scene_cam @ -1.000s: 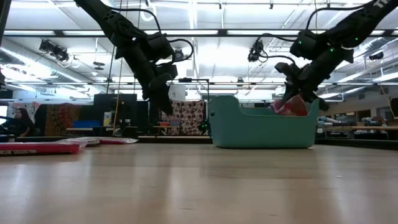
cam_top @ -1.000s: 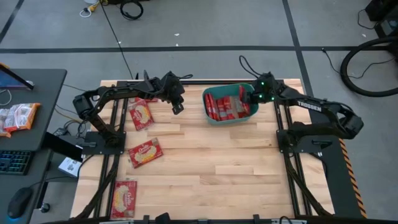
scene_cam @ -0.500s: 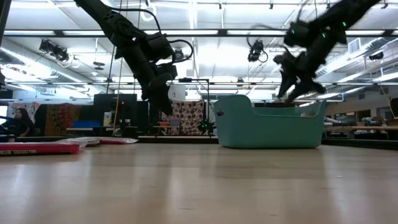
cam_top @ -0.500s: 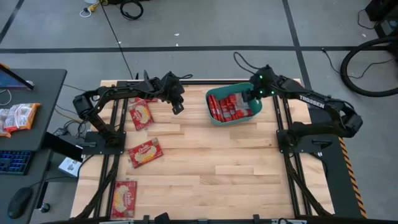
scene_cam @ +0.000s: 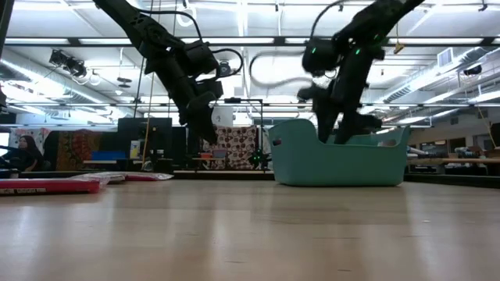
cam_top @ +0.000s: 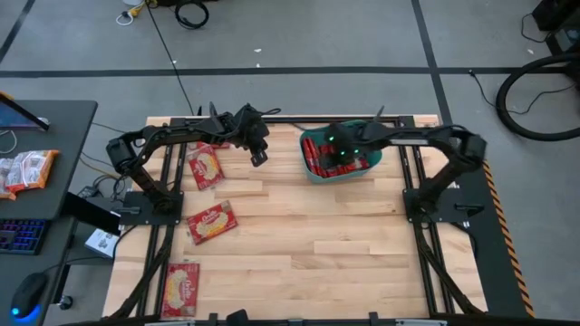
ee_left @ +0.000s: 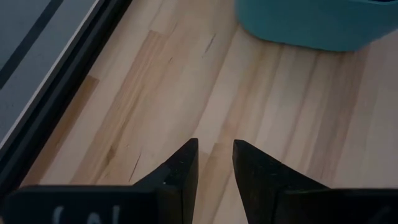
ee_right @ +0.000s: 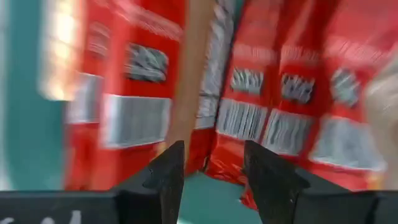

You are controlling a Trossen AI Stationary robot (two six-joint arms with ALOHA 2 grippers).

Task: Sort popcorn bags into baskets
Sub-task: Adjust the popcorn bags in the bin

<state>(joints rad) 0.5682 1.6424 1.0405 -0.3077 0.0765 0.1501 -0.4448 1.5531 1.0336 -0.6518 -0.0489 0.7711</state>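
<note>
Light wooden desk, framed by black rails, carrying everything below

Teal basket standing near the far edge, right of centre; seen level in the low view as a rounded tub resting flat on the boards. Packed inside with red popcorn bags set on edge in rows, barcode panels showing in the right wrist view; exact count not readable

Right arm reaching across from its mount, right end effector hanging directly above the basket's contents, fingers parted with a bare gap between them, grasping nothing. In the low view, same end effector dipping just behind the basket rim

Left arm raised above the far left part of the desk, left end effector well apart from the basket, fingers slightly spread over bare wood, holding nothing; basket wall visible ahead of it

Four more popcorn bags lying flat outside the basket on the left side: two near the far edge by the left arm, one mid-desk and tilted, one near the front edge
</note>
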